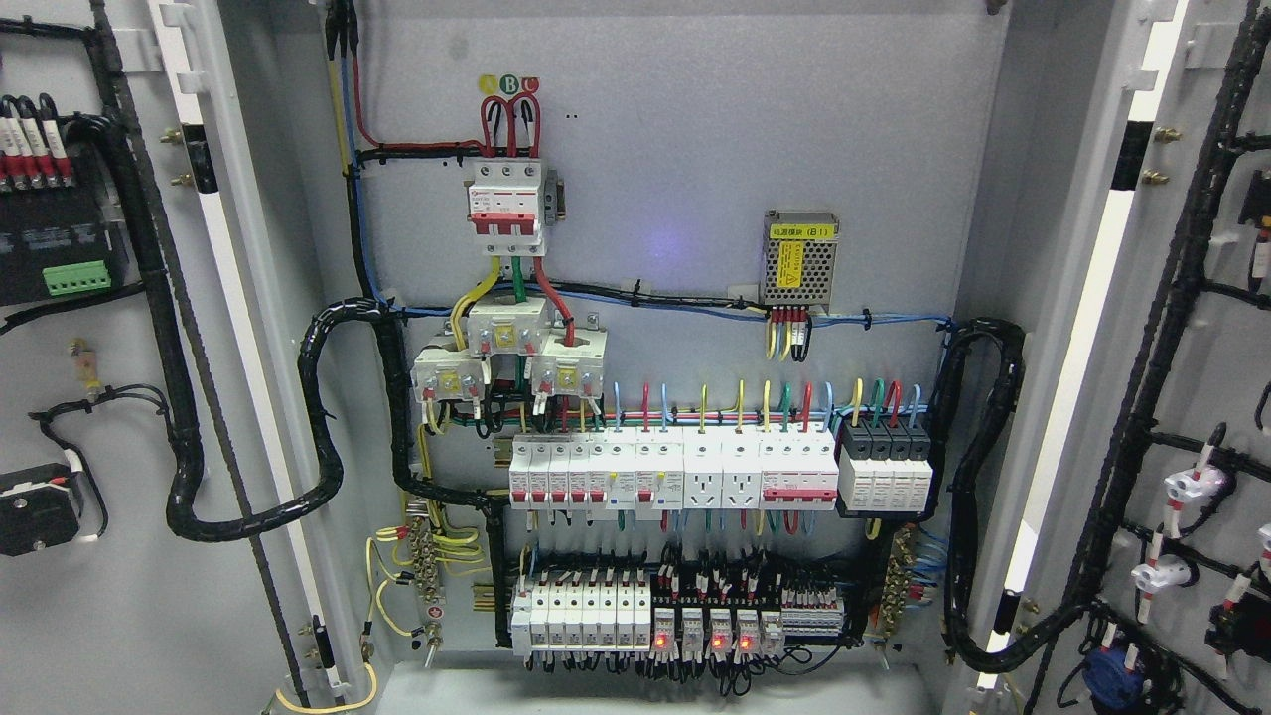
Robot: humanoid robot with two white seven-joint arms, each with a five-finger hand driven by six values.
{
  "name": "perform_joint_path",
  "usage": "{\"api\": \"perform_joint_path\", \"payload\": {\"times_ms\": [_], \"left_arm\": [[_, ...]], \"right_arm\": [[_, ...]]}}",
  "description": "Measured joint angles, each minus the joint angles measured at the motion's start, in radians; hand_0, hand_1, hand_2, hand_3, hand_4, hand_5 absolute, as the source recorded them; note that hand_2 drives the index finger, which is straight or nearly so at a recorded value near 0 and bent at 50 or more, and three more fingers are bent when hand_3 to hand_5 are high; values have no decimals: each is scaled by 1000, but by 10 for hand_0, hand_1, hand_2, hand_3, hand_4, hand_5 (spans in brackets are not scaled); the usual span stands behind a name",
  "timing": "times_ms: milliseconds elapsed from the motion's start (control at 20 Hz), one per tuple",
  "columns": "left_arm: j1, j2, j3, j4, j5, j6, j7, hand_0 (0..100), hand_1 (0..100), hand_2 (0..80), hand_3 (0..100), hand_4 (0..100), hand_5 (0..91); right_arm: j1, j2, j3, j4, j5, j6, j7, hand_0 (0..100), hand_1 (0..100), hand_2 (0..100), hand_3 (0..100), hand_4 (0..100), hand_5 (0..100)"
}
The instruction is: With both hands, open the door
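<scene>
Hands: neither robot hand is visible; finger state cannot be told.
Left door (109,397): swung open, left edge.
Right door (1192,397): swung open, right edge.
Cabinet back panel (675,179): grey, carrying breakers (596,472).

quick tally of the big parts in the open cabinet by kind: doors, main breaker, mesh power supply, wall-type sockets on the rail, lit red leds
doors: 2 (left, right), both swung open
main breaker: 1
mesh power supply: 1
sockets: 2
lit red leds: 3
total: 9
No robot hand is in view.
</scene>
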Motion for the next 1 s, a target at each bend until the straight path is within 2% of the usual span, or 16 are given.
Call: {"api": "perform_joint_path", "payload": {"times_ms": [300, 551, 701, 1001], "left_arm": [[110, -34, -39, -120, -1, 0, 3, 0, 0, 0, 0, 0, 0], [192, -80, -138, -224, -35, 0, 1, 0, 0, 0, 0, 0, 0], [218, -142, -233, -258, -108, 0, -4, 0, 0, 0, 0, 0, 0], [284, -301, -390, -144, -330, 0, -10, 0, 0, 0, 0, 0, 0]], "right_arm": [[4, -23, 150, 17, 89, 0, 0, 0, 0, 0, 0, 0, 0], [5, -27, 251, 68, 138, 3, 0, 0, 0, 0, 0, 0, 0], [11, -28, 298, 114, 153, 3, 1, 0, 0, 0, 0, 0, 0], [31, -25, 387, 275, 210, 2, 1, 0, 0, 0, 0, 0, 0]]}}
